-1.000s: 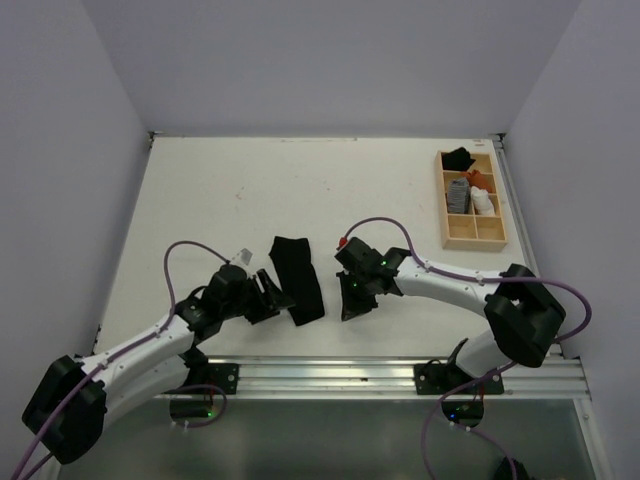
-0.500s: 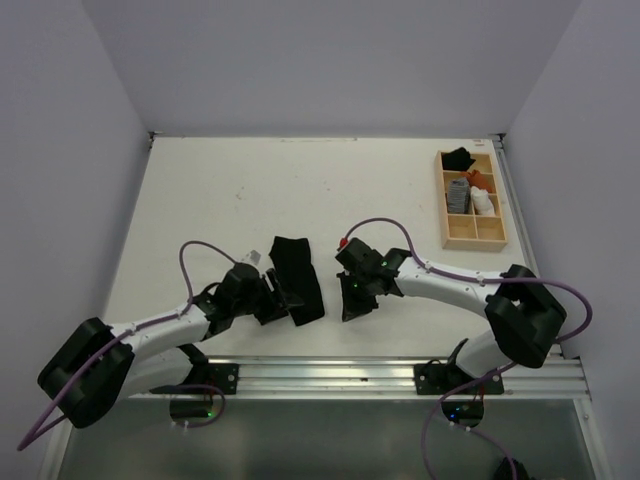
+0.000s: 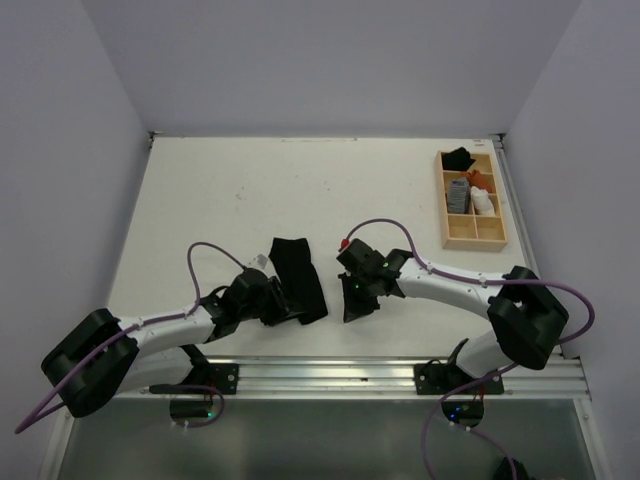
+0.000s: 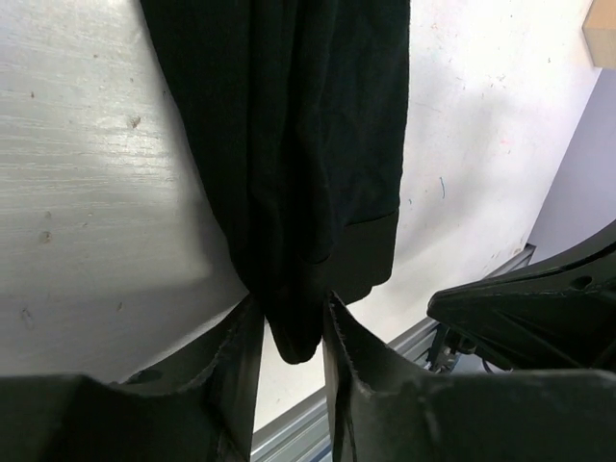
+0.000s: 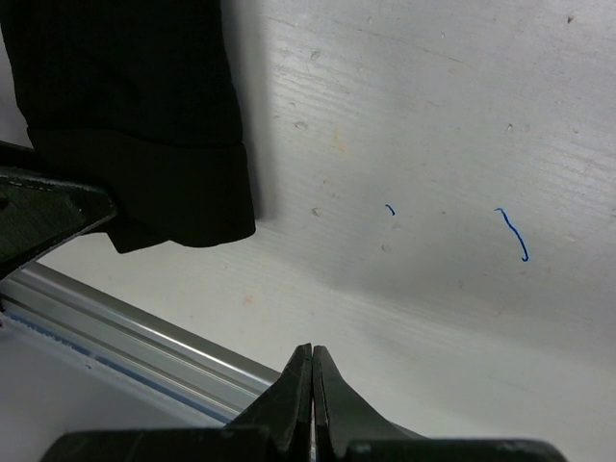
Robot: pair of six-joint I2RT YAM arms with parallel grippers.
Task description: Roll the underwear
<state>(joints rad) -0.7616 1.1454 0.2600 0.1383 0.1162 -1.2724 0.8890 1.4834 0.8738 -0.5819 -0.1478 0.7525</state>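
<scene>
Though near the rail (image 3: 400, 371), underwear (image 3: 297, 272) in left tool (image 4: 292, 322); right tool (image 5: 312, 361) just beside.

Plain black underwear (image 3: 297, 278), white table (image 3: 250, 190)

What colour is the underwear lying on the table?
The underwear is plain black; the left wrist view shows it best.
</scene>
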